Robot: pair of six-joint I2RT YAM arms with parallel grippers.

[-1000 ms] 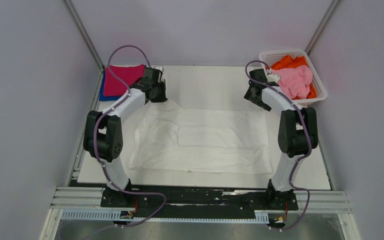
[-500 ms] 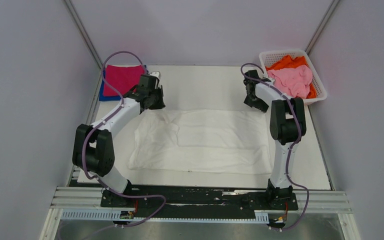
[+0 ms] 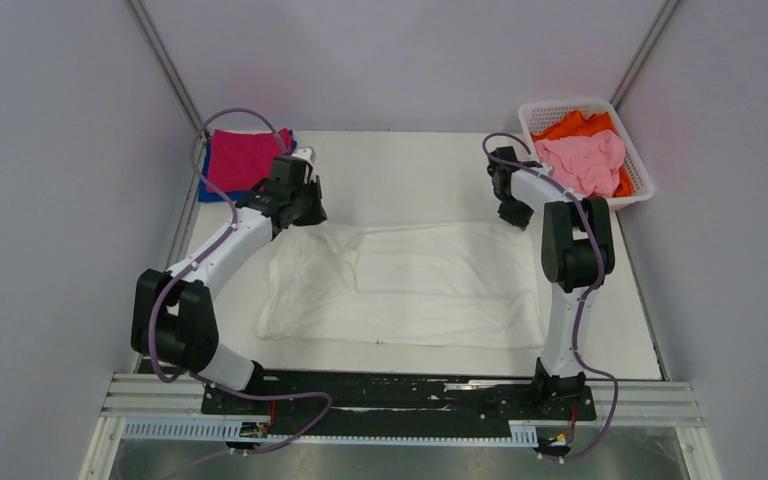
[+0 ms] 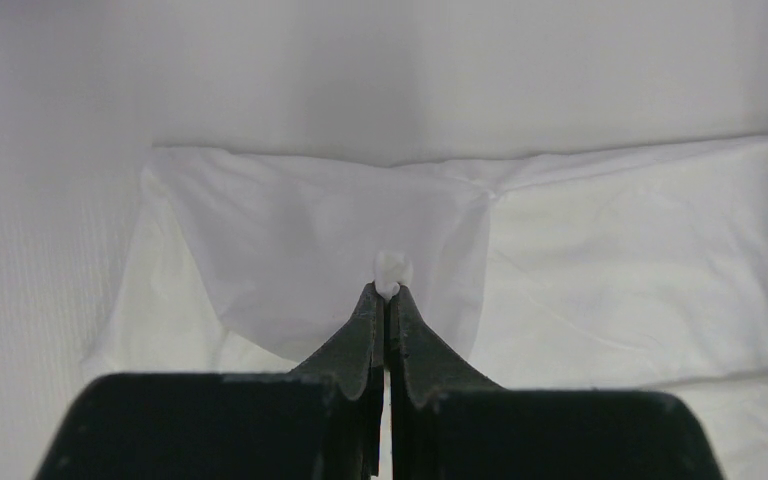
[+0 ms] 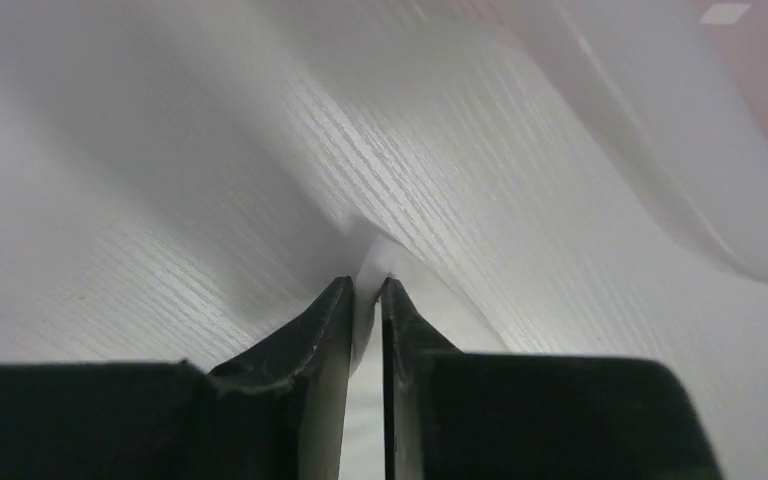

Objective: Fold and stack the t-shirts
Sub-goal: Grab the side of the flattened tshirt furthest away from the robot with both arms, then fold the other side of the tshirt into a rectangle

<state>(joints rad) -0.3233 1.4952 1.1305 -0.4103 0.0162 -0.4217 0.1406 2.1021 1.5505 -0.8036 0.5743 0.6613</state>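
Note:
A large white t-shirt (image 3: pixel 410 280) lies spread flat across the middle of the table. My left gripper (image 3: pixel 295 208) is at its far left corner. In the left wrist view that gripper (image 4: pixel 387 288) is shut on a small pinch of the white cloth (image 4: pixel 610 260), which rises in a tent toward the fingers. My right gripper (image 3: pixel 516 214) is at the shirt's far right corner. In the right wrist view it (image 5: pixel 365 282) is shut on a thin fold of white cloth. A folded magenta t-shirt (image 3: pixel 245 158) rests on a blue one (image 3: pixel 204 186) at the far left.
A white lattice basket (image 3: pixel 643 186) stands at the far right, just beyond my right arm, with a pink t-shirt (image 3: pixel 588 160) and an orange t-shirt (image 3: pixel 572 124) in it. Grey walls close in on both sides. The rail with the arm bases (image 3: pixel 400 395) runs along the near edge.
My right gripper has come down onto the shirt's far right corner and closed on it. My left arm has swung left and nearer, keeping hold of the far left corner.

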